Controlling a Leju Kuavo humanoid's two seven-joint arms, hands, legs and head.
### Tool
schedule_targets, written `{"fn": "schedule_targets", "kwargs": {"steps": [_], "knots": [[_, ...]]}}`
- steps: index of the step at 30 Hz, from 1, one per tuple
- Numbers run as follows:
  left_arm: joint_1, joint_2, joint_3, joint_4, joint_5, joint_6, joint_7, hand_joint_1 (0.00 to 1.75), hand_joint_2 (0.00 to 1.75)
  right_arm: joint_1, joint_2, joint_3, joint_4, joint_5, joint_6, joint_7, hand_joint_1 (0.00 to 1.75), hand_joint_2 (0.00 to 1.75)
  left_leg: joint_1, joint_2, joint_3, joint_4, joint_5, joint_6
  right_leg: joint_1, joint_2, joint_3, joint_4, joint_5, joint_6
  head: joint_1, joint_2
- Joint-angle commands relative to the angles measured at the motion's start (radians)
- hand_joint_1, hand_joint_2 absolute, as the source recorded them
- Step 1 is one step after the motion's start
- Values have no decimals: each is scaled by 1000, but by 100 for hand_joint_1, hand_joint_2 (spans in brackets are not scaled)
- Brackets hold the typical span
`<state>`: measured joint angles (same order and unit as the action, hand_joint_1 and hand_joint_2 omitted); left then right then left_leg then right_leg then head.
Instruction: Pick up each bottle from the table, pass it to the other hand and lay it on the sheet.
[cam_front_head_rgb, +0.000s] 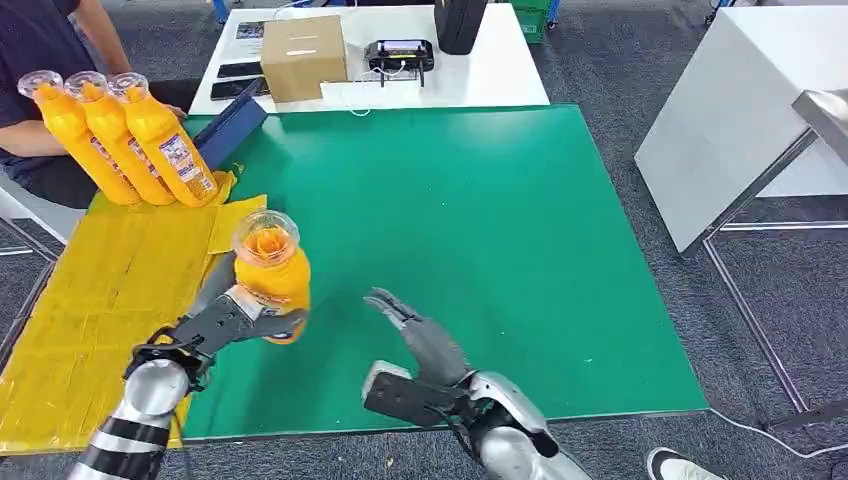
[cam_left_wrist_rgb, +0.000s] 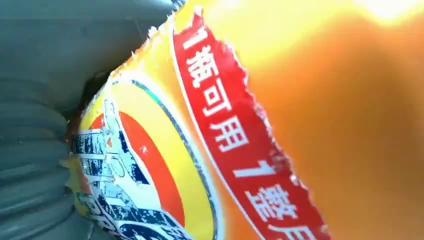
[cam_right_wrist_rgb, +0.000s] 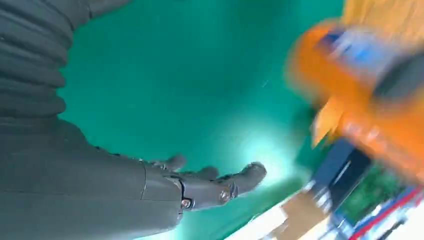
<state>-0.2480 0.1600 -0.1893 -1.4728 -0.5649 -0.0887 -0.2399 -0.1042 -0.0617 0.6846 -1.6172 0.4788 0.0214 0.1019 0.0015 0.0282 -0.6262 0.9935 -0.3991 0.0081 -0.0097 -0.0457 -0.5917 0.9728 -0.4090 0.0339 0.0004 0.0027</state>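
My left hand (cam_front_head_rgb: 232, 322) grips an orange bottle (cam_front_head_rgb: 270, 275) upright, above the green mat's (cam_front_head_rgb: 480, 220) left part beside the yellow sheet (cam_front_head_rgb: 110, 290). The left wrist view shows the bottle's orange body and red-and-yellow label (cam_left_wrist_rgb: 210, 150) pressed against the grey hand cover (cam_left_wrist_rgb: 35, 125). My right hand (cam_front_head_rgb: 420, 350) hangs open a little to the right of the bottle, fingers spread and holding nothing; its fingers (cam_right_wrist_rgb: 220, 182) stretch over the mat, with the blurred bottle (cam_right_wrist_rgb: 360, 90) beyond. Three more orange bottles (cam_front_head_rgb: 125, 140) lie side by side at the sheet's far end.
A person in dark clothes (cam_front_head_rgb: 40, 90) sits at the far left behind the sheet. A white table (cam_front_head_rgb: 470, 70) behind the mat carries a cardboard box (cam_front_head_rgb: 305, 55), phones and a black device. Another white table (cam_front_head_rgb: 740, 120) stands at the right.
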Motion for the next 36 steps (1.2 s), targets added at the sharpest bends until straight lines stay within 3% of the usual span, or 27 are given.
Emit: {"fn": "schedule_targets", "kwargs": {"steps": [1,4,14,18,24,29,36], "knots": [[-89,314,75,449,-426,205,-47,175,175,229,-190,-406,-277,-31,13,-60,0,175,0,-3,6,-1,-1,-1,0,2,6,-1,-2,-1,3,0],[-49,381,61,439,-584,242,-17,175,175,246,-192,-496,-302,-59,22,-103,0,175,0,3,3,-1,-1,-1,0,5,2,0,-1,-1,1,0],[-39,371,67,416,-598,238,-12,175,175,236,-179,-496,-307,-62,41,-97,0,175,1,-1,3,0,-1,-1,0,4,3,-1,-2,-1,1,0],[-33,420,9,437,-672,191,-3,175,175,207,-176,-530,-318,-90,20,-115,0,175,1,-1,4,-1,-2,-1,0,5,4,0,-2,-1,2,0],[-21,484,-100,468,-658,151,-117,175,175,158,-177,-502,-269,-108,60,-116,0,175,0,1,3,-1,-1,-1,0,6,3,-1,-1,-1,2,0],[15,475,-144,393,-529,154,-242,175,175,148,-182,-479,-236,-110,60,-121,0,175,1,0,7,-2,-2,-1,0,6,7,-2,-2,-1,2,0],[51,437,-175,272,-472,153,-271,175,175,139,-165,-467,-213,-110,64,-122,0,175,0,-4,6,-2,-1,0,-1,2,7,-2,-2,-1,1,0]]}}
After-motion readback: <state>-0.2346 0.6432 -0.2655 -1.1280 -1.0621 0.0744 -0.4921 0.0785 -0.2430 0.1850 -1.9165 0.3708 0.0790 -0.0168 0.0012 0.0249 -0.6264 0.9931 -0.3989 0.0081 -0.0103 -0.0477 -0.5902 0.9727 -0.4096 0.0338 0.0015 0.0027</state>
